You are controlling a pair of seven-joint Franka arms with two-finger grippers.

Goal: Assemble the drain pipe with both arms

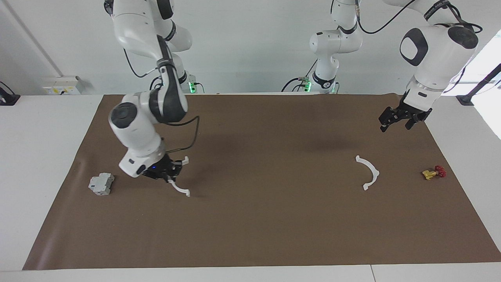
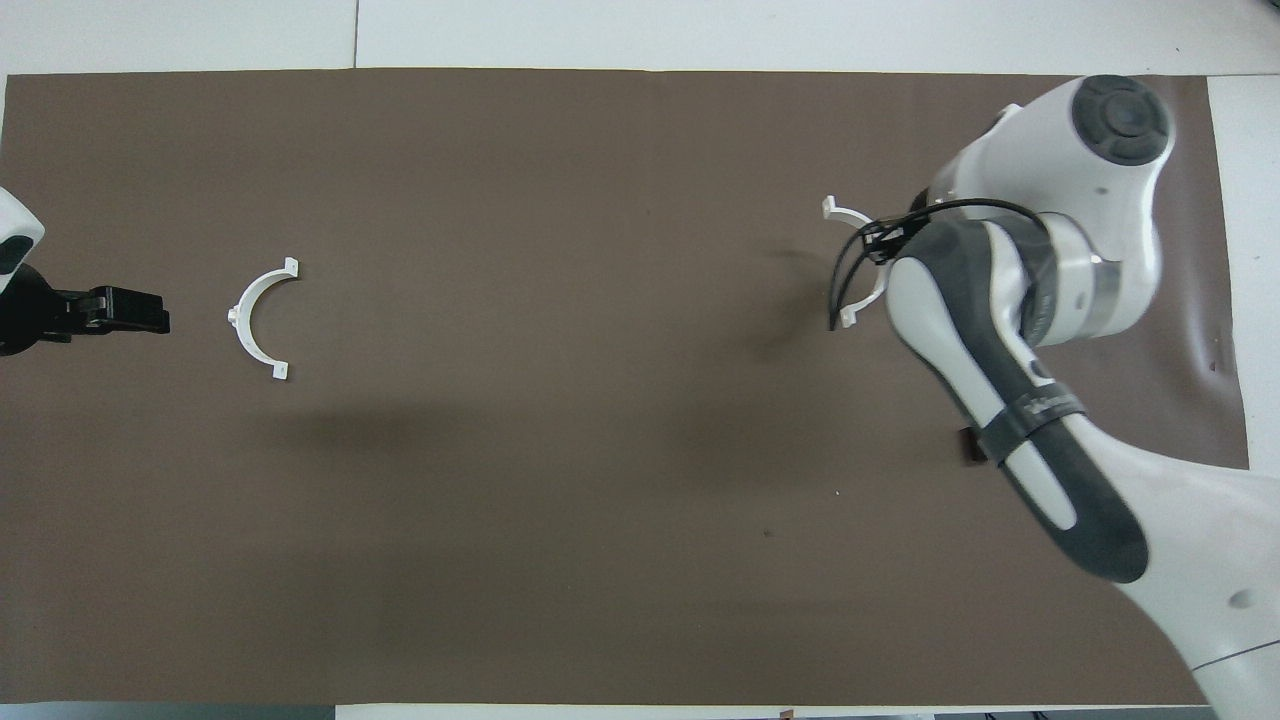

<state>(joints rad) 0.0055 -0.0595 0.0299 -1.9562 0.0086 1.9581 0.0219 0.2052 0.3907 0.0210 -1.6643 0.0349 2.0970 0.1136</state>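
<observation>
The drain pipe is in two white half-ring arcs. My right gripper (image 1: 169, 173) is shut on one arc (image 1: 181, 190) and holds it tilted well above the brown mat, clear of it. In the overhead view this arc (image 2: 838, 212) shows beside the right arm, and the right gripper itself is hidden under the arm. The other arc (image 1: 370, 172) lies flat on the mat toward the left arm's end; it also shows in the overhead view (image 2: 247, 320). My left gripper (image 1: 402, 119) hangs open and empty in the air, over the mat beside that arc (image 2: 120, 309).
A grey boxy block (image 1: 101, 184) sits on the mat toward the right arm's end. A small yellow and red part (image 1: 434, 172) lies near the mat's edge at the left arm's end. A small black cylinder (image 2: 968, 445) peeks out from under the right arm.
</observation>
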